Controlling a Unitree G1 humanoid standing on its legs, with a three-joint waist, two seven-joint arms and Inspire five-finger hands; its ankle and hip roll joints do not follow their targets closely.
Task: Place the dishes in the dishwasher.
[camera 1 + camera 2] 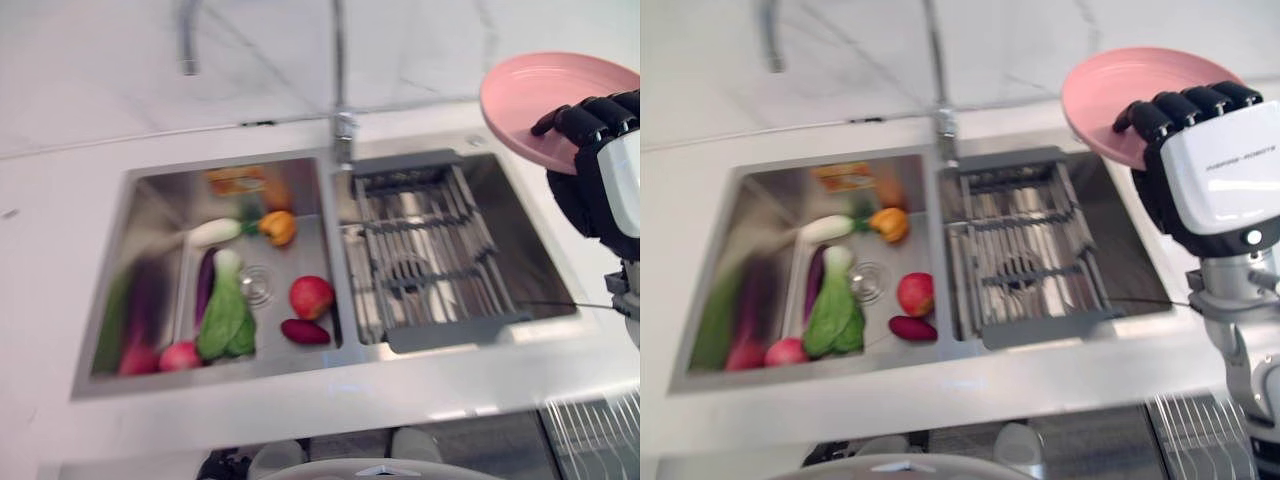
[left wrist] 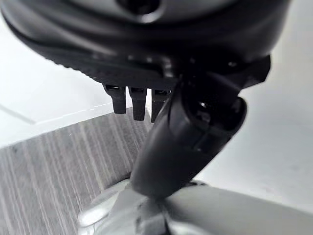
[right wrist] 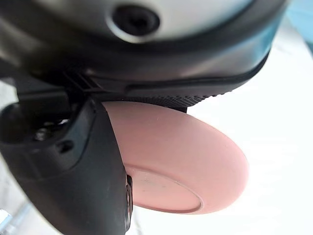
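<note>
A pink plate (image 1: 535,95) is held up in the air over the counter's far right corner, beside the sink's right basin. My right hand (image 1: 1210,170) is shut on its near rim, dark fingers curled over the top edge. In the right wrist view the plate (image 3: 181,161) tilts out past the thumb. A wire dishwasher rack (image 1: 1195,430) shows below the counter's front edge at the lower right. My left hand (image 2: 195,122) hangs low over grey wood-grain floor beside a white panel, fingers relaxed and holding nothing.
A steel double sink (image 1: 330,250) is set in the white counter. Its left basin holds an apple (image 1: 311,296), a green leafy vegetable (image 1: 225,315), an aubergine and other produce. A grey drying rack (image 1: 430,255) spans the right basin. The tap (image 1: 343,125) rises behind the divider.
</note>
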